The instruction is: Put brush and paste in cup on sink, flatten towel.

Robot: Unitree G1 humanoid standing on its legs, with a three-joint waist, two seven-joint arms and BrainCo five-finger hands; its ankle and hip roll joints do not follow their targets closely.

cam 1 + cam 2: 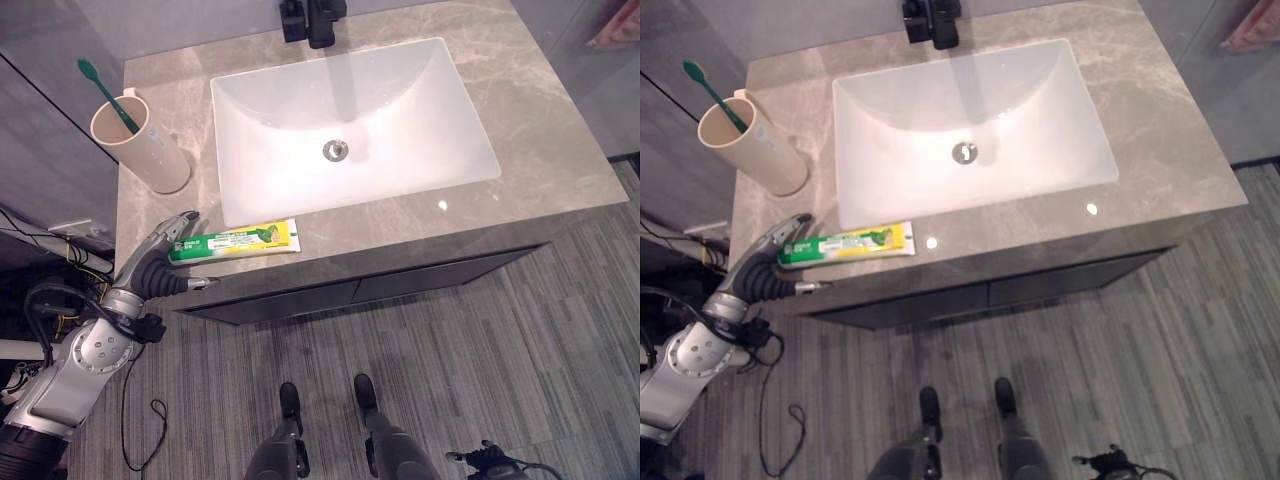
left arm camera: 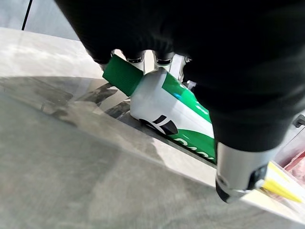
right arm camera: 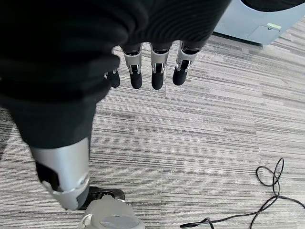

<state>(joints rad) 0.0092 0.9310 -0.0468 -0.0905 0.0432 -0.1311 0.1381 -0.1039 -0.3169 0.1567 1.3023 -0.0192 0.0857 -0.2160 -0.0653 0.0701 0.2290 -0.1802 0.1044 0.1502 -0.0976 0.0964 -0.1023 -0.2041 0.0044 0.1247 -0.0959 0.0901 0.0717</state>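
Left hand (image 1: 160, 262): you've got it at the front left corner of the counter (image 1: 560, 150), right at the cap end of the toothpaste. In the wrist view the fingers (image 2: 164, 59) reach over the far side of the tube and the thumb (image 2: 240, 179) sits on the near side, so it's closing round the tube; the fingertips are hidden behind it, so you can't see how firm the hold is.
Toothpaste (image 1: 235, 240): lying flat on the counter along the front edge, just in front of the sink, green cap (image 2: 123, 74) toward your left hand. The tail end is cut off at the edge of the wrist view.
Toothbrush (image 1: 108, 95): already standing in the cup, green handle leaning up and out to the left; its head is up out of the cup, in plain sight.
Cup (image 1: 140, 142): beige, upright on the counter's left side, beside the sink's left rim and behind the toothpaste, apart from it.
Sink (image 1: 350, 125): white basin in the middle of the counter, drain (image 1: 335, 150) in the centre, dark tap (image 1: 315, 20) at the back, its top cut off by the frame.
Right hand (image 3: 143, 67): hanging over the striped floor (image 3: 214, 133), fingers straight and relaxed, holding nothing.
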